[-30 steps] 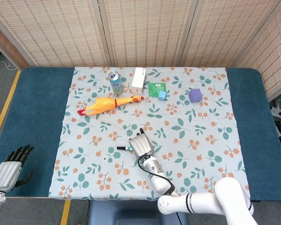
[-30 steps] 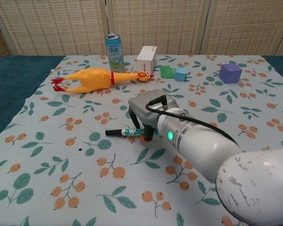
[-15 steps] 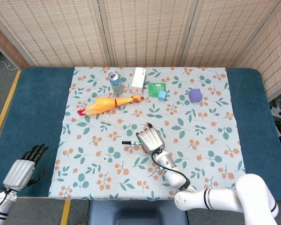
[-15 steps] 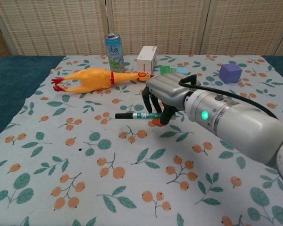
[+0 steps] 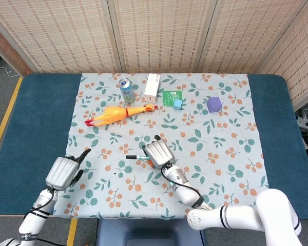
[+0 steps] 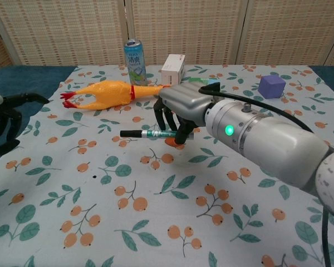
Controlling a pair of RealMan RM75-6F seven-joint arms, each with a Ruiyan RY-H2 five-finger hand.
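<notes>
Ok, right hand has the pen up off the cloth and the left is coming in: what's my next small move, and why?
Probably ease the left hand toward the pen. The right hand holds it level by its right end, so the dark left tip sticks out free toward the left hand, whose fingers are apart and hold nothing. The rubber chicken lies behind that path, so keep low and near.

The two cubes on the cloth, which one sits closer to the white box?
The small blue cube, touching the green card beside the white box; the purple cube stands alone, farther right.

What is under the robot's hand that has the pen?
Under the right hand you can see the pen held in its fingers and the leafy tablecloth. The pen's far end is covered by the hand.
</notes>
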